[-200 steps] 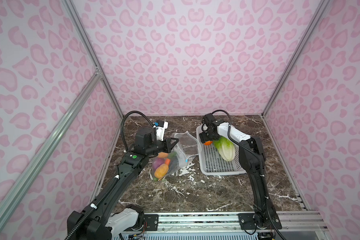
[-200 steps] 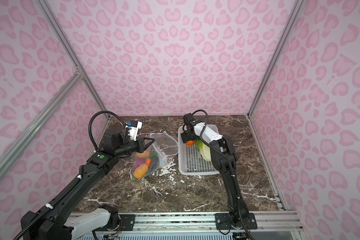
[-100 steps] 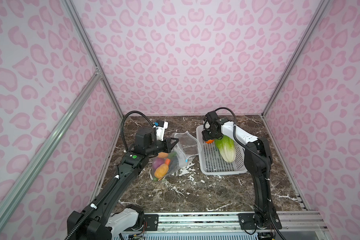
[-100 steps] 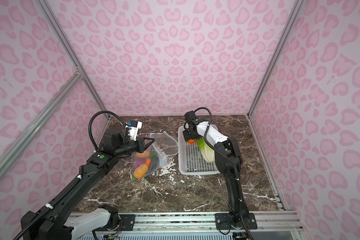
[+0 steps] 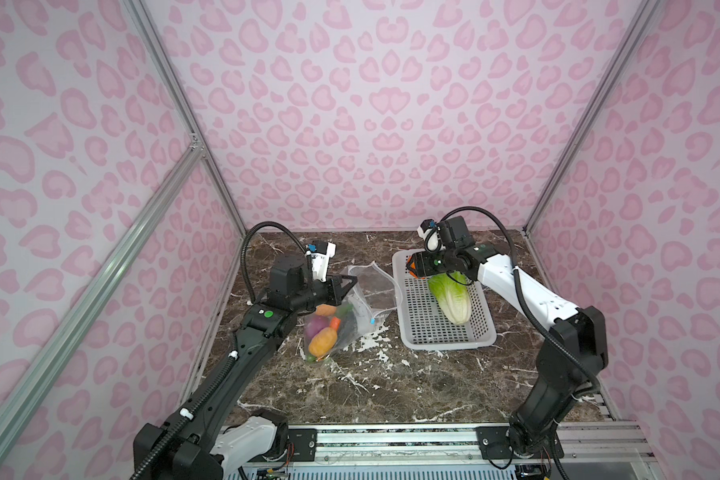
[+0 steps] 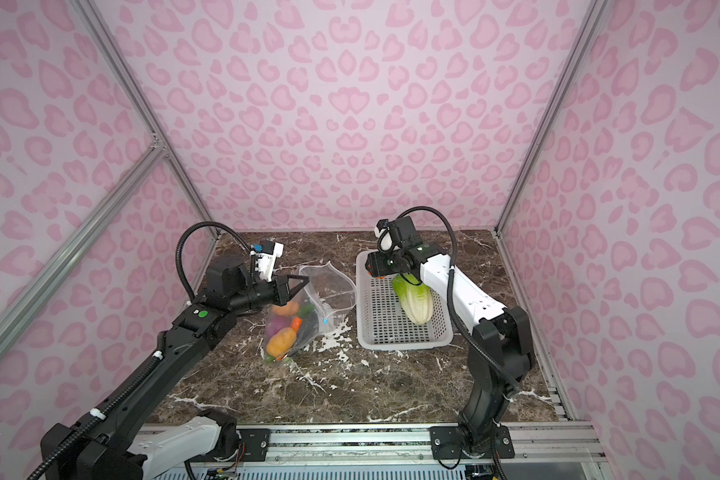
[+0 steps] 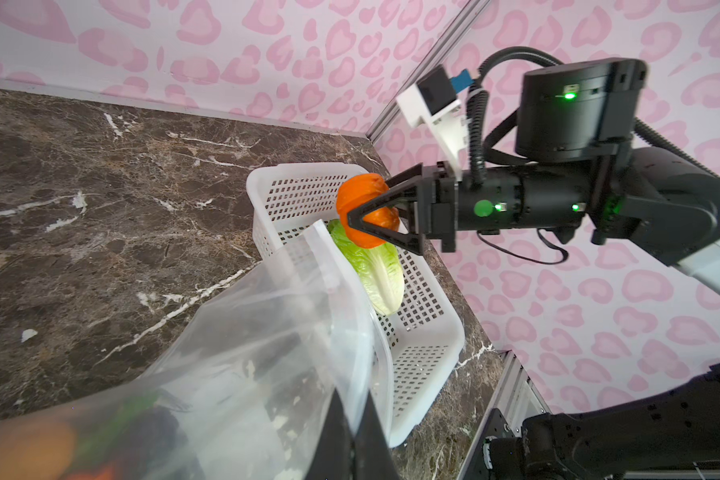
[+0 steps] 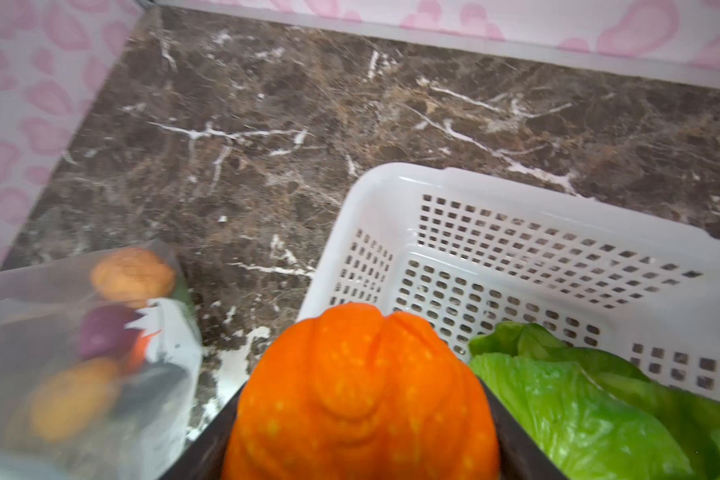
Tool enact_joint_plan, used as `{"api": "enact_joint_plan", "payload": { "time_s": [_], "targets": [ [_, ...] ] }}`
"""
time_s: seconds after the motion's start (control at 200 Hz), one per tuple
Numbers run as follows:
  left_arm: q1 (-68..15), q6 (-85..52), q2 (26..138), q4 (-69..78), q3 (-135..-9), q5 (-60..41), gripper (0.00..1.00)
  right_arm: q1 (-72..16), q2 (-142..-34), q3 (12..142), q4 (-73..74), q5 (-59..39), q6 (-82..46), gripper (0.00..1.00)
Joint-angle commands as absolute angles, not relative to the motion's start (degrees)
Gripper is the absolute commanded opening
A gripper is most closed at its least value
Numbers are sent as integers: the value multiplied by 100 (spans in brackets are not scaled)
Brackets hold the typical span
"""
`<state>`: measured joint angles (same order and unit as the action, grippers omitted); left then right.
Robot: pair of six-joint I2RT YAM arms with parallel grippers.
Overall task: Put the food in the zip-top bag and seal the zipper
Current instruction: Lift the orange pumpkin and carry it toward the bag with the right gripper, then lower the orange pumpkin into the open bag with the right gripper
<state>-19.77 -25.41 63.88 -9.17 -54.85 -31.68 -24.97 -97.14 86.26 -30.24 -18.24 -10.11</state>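
My right gripper is shut on the orange pumpkin, which hangs above the far left corner of the white basket. The pumpkin fills the space between the dark fingers. A green-and-white cabbage lies in the basket. My left gripper is shut on the top edge of the zip-top bag and holds its mouth up and open. Purple, yellow-orange, carrot and dark pieces of food sit inside. The zipper's blue slider tab hangs at the bag's right side.
The basket stands right of the bag on the dark marble tabletop. Pink patterned walls with aluminium posts close in the back and both sides. A metal rail runs along the front edge.
The right gripper has closed on the pumpkin and lifted it from the basket's far left corner. The left arm and the bag have stayed still.
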Motion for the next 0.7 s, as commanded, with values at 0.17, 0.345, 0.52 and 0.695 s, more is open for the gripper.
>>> {"api": "enact_joint_plan", "payload": {
  "time_s": [0.17,0.345,0.52,0.695],
  "targets": [
    [-2001,-2540,6407,-774,-5533,-3182,2,-2791,-8682,7805,-1631,-3630,-1159,60],
    [-2021,-2517,6393,-783,-5529,-3147,2,-3305,-8508,7597,-1489,-3909,-950,60],
    [-2026,-2498,6376,-791,-5537,-3147,2,-3662,-8711,7516,-1415,-3829,-885,60],
    [-2048,-2475,6326,-819,-5547,-3162,2,-3896,-9215,7893,-1645,-3566,-760,60]
  ]
}}
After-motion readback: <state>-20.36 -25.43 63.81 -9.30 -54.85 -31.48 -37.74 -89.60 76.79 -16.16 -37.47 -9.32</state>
